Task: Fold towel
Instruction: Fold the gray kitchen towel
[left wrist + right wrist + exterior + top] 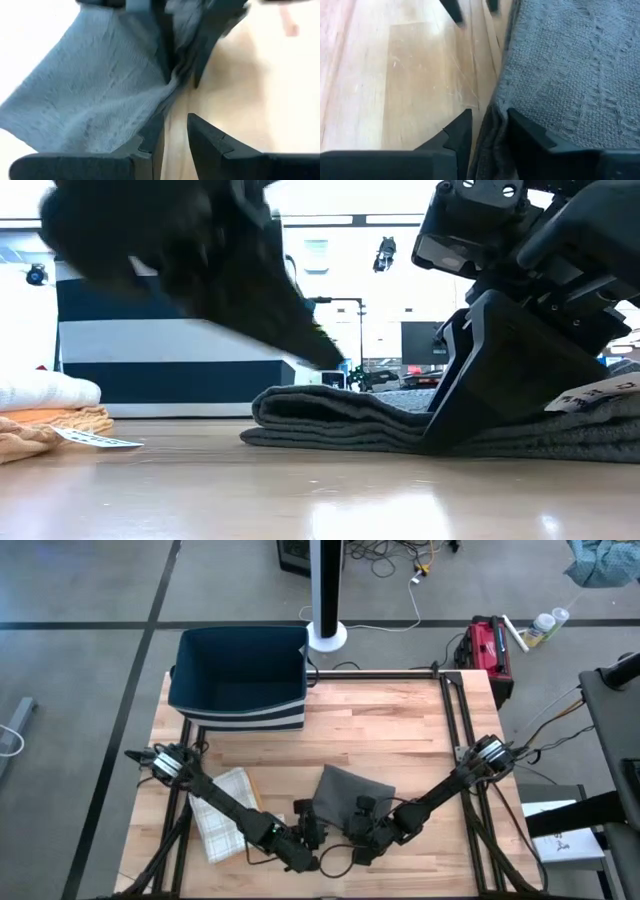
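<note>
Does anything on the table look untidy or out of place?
Mostly tidy. The grey towel lies folded but askew, its edges not parallel to the table edges. The cream and orange towels at the left are also stacked crookedly. Nothing is spilled or damaged.

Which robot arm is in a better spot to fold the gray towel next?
Probably the right. The right gripper already straddles the gray towel edge, fingers slightly apart. The left gripper hovers at the towel's left corner.

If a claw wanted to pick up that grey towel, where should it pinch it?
Probably the near edge of the grey towel, coming in low from the table's front. The folded layers stack there into a thick lip, and both the left gripper and the right gripper sit along it.
</note>
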Tool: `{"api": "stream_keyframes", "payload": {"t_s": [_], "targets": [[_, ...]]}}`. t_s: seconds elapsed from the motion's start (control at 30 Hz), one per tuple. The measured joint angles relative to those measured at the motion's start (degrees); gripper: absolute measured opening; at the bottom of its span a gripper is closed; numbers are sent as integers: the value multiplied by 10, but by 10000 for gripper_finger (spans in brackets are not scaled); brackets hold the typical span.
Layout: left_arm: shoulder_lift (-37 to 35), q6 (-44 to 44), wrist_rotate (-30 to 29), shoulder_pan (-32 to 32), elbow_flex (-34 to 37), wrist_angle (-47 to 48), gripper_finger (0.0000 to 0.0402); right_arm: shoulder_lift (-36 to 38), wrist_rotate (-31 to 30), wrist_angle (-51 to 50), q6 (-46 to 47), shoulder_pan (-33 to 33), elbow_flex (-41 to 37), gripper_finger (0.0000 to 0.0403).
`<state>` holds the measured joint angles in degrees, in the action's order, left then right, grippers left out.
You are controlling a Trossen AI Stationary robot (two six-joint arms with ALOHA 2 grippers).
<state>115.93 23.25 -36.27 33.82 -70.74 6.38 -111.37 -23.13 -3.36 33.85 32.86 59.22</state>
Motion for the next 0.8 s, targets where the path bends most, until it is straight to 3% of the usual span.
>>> {"api": "stream_keyframes", "payload": {"t_s": [0.1,0.3,0.53,0.8], "targets": [[-10,-15,-1,5,-39,57,76,0,2,-2,-8,0,-1,123],[-2,-40,-66,-35,-37,22,76,0,5,-1,-15,0,-2,134],[9,4,65,-83,36,-20,76,-1,4,-3,-19,1,-3,136],[-3,84,68,-61,64,14,76,-1,-17,-2,-38,0,-8,133]]}}
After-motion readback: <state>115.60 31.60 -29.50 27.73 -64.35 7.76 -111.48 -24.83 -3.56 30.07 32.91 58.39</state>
